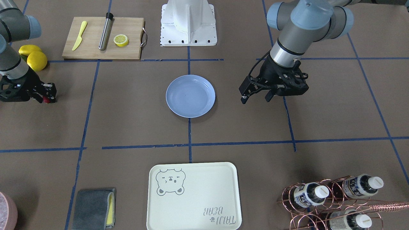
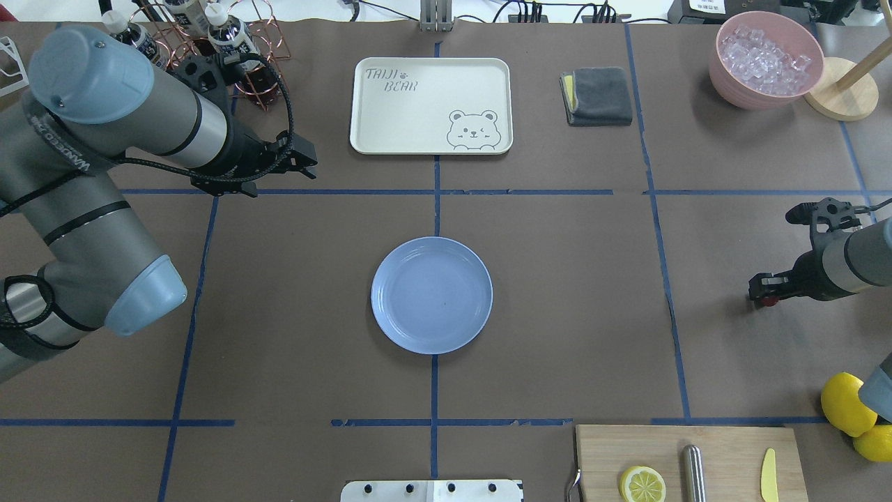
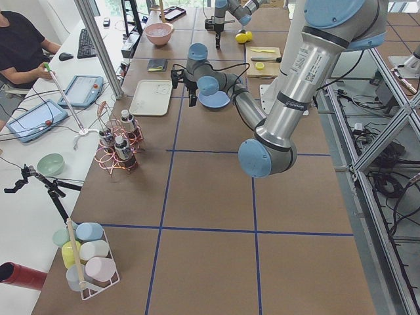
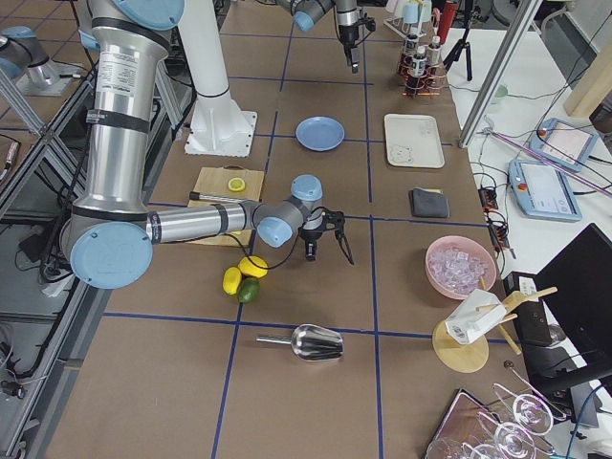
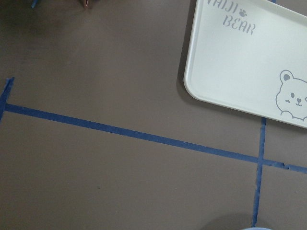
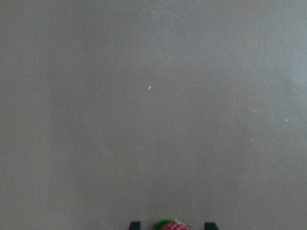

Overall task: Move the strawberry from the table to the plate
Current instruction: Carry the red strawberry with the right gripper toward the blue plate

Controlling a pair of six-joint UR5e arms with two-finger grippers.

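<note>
Straddling the strawberry (image 6: 172,225) on the table (image 1: 127,121), the right gripper (image 2: 761,291) holds its jaws apart, seemingly ready to close; the left gripper (image 1: 255,99) hovers spread, clear of the plate (image 1: 190,95).

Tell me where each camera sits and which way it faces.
Front: across the table, facing the robot; left arm, right arm.
Overhead: above table, looking down; both arms.
Left end: along table; left arm nearest.
Right end: along table; right arm nearest.
Left wrist: down on tray; no body.
Right wrist: down on table; fingertips, strawberry.
Front, overhead share the plate.
</note>
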